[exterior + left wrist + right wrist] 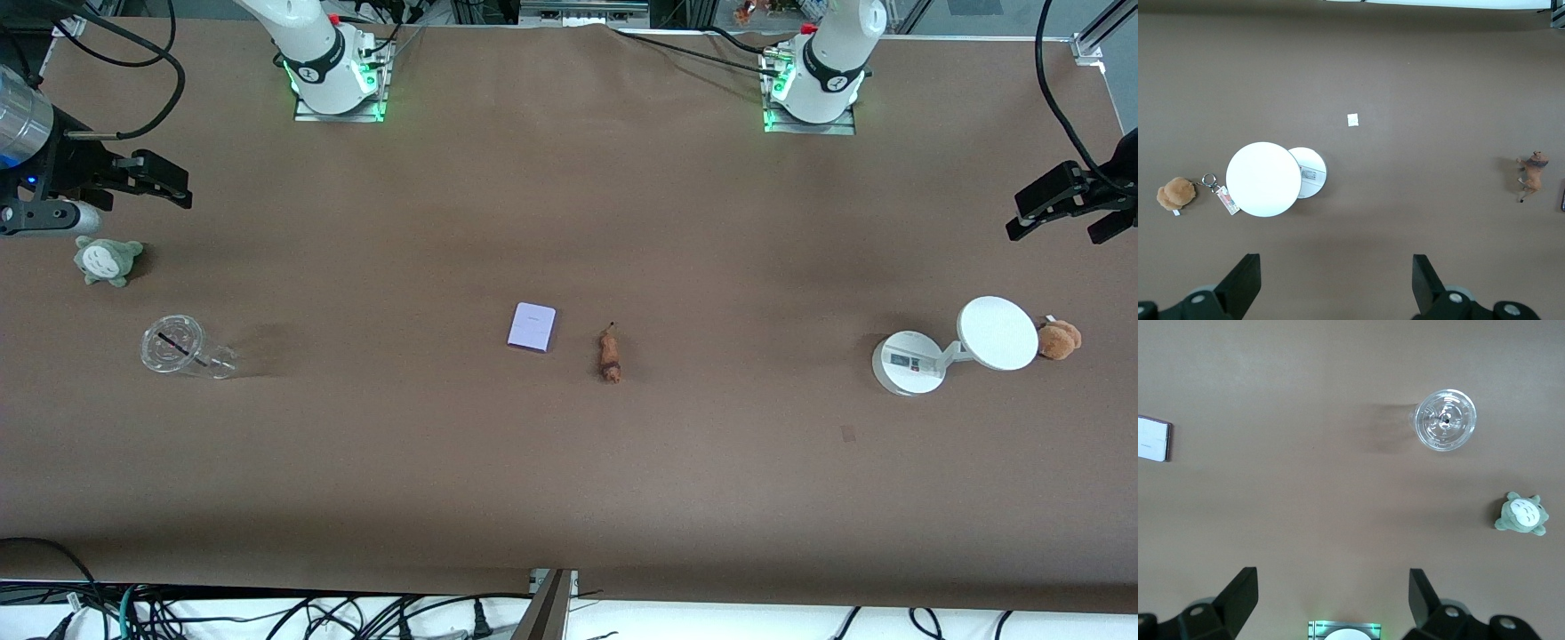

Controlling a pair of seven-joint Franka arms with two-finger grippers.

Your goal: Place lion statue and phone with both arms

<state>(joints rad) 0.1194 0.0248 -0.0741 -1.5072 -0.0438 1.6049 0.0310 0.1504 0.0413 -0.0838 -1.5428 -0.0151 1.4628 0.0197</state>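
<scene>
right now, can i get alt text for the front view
A pale-lavender phone and a reddish-brown lion statue lie side by side mid-table. Both arms wait with open jaws: right gripper above a pale-green plush, left gripper over the table's other end.

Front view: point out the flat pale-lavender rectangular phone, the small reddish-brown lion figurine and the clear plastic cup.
Flat pale-lavender rectangular phone [532,327], front view, middle of its flat face.
Small reddish-brown lion figurine [610,354], front view, middle of its body.
Clear plastic cup [174,343], front view, its round lid.
</scene>
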